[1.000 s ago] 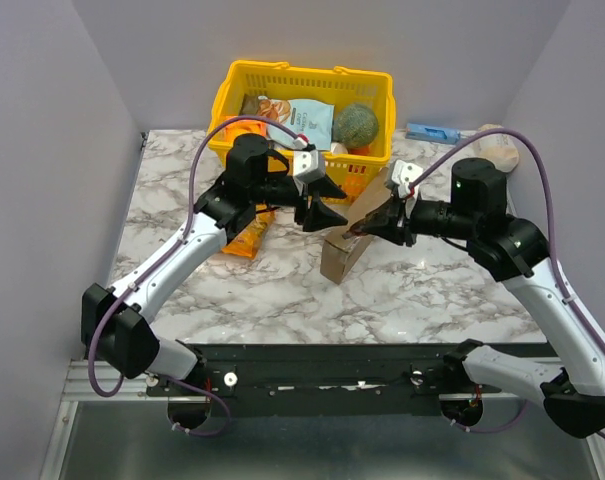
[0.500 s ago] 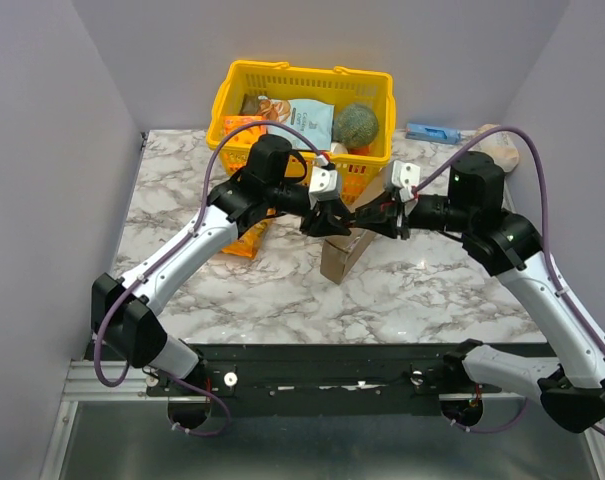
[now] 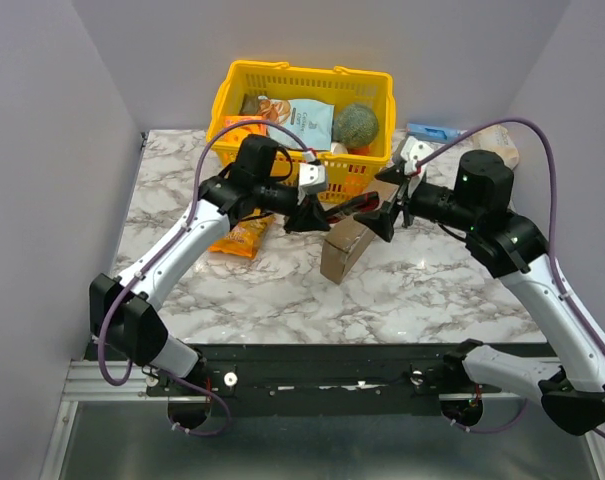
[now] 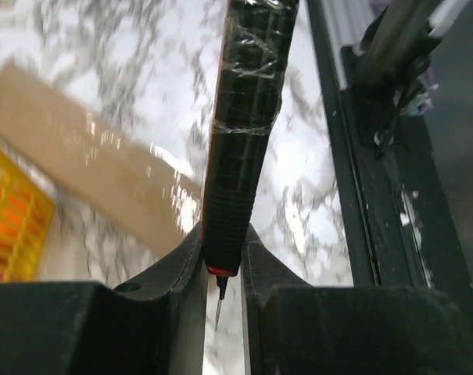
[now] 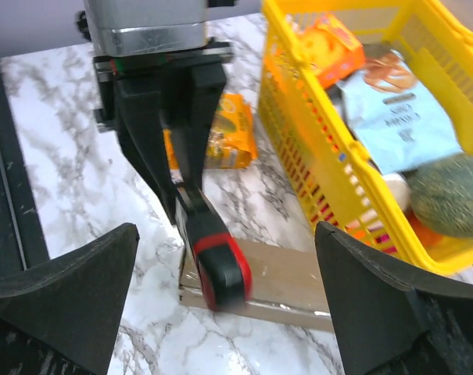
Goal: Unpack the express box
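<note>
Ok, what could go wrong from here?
The left gripper pinches the tool only at one end, so it could swing or slip out. The open right gripper sits close to the tool's red end above the box, so the two arms could bump.

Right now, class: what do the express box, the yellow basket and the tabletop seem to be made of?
Express box: probably cardboard, with plain brown flat faces and sharp folded edges.
Yellow basket: moulded plastic, slightly glossy, with slotted lattice walls.
Tabletop: marble-patterned, white with grey veins. It may be only a printed laminate.
</note>
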`<state>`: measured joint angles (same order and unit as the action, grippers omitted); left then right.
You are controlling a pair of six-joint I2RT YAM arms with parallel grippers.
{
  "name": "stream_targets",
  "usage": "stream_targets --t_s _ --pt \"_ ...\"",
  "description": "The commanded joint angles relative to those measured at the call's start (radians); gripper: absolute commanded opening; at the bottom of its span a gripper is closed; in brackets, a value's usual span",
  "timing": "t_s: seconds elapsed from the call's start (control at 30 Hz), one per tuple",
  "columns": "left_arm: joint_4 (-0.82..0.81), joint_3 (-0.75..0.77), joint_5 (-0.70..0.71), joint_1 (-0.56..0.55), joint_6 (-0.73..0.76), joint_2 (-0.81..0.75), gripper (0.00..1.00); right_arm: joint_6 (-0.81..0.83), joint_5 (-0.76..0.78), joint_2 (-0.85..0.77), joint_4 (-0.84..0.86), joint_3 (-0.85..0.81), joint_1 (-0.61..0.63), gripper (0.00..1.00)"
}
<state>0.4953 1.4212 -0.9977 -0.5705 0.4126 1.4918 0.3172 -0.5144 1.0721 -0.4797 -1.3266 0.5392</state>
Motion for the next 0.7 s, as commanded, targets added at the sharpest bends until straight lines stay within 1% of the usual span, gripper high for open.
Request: stream_targets --t_s 0.0,0.03,0.07,0.1,0.13,0.17,0.23,0.33,0.47,0.53,0.63,0.67 --pt "0.412 -0.048 0.135 0.142 0.243 -0.076 0.01 -0.104 0.154 -0.058 0.033 -0.042 -0.027 1.0" --pt "0.513 -0.07 0.151 0.179 0.271 -0.091 0.02 -0.116 0.154 -0.061 0.032 -0.033 -0.031 1.0" --pt "0.553 -0.094 0.162 0.245 0.297 -0.103 0.03 -0.119 0.155 -0.066 0.029 -0.023 -0.035 1.0" --pt "0.604 -0.143 0.171 0.282 0.34 -0.119 0.03 -0.116 0.159 -0.069 0.029 -0.014 -0.038 1.0" --pt "0.714 -0.163 0.192 0.308 0.436 -0.119 0.03 -0.11 0.166 -0.073 0.03 0.009 -0.038 1.0" --pt "0.761 -0.185 0.211 0.352 0.475 -0.116 0.03 -0.107 0.172 -0.075 0.038 0.016 -0.038 1.0" --pt "0.857 -0.241 0.278 0.385 0.518 -0.076 0.03 -0.102 0.188 -0.066 0.043 0.026 -0.039 1.0" --pt "1.02 -0.274 0.284 0.461 0.648 0.037 0.03 -0.099 0.182 -0.054 0.046 0.023 -0.039 1.0" --pt "1.007 -0.335 0.391 0.505 0.729 0.137 0.01 -0.104 0.175 -0.046 0.059 0.024 -0.038 1.0" --pt "0.953 -0.352 0.416 0.515 0.707 0.205 0.01 -0.102 0.169 -0.047 0.062 0.032 -0.039 1.0" --pt "0.895 -0.335 0.455 0.521 0.646 0.291 0.06 -0.098 0.163 -0.055 0.064 0.04 -0.039 1.0" --pt "0.875 -0.332 0.473 0.523 0.629 0.306 0.13 -0.096 0.16 -0.055 0.059 0.044 -0.041 1.0"
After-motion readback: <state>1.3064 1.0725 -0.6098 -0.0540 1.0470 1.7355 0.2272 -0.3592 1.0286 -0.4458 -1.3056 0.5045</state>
